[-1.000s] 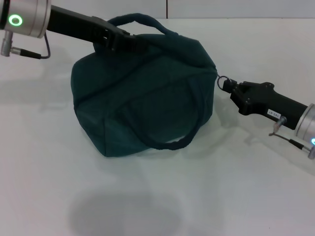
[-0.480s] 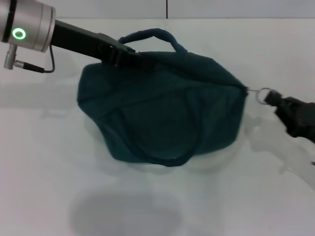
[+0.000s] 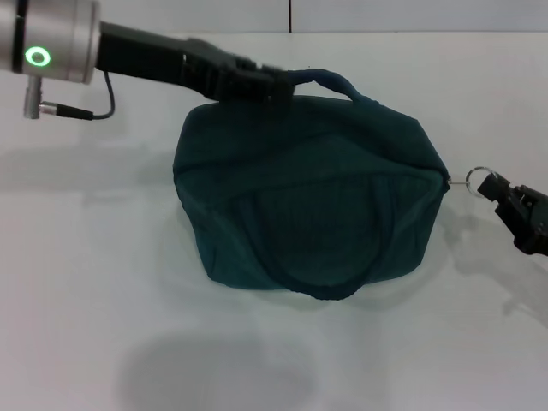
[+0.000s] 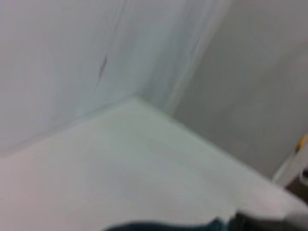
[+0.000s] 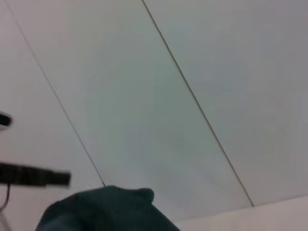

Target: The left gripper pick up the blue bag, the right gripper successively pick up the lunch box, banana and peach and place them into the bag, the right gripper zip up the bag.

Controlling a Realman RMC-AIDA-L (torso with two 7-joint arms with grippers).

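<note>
Your white table (image 3: pixel 86 282) carries the blue bag (image 3: pixel 308 197) near its middle, closed along the top, one loop handle hanging down its front face. Your left gripper (image 3: pixel 274 86) reaches in from the far left and is letting go of the rear handle at the bag's top edge. Your right gripper (image 3: pixel 505 195) sits at the bag's right end, closed on the silver ring pull (image 3: pixel 482 181) of the zipper.
</note>
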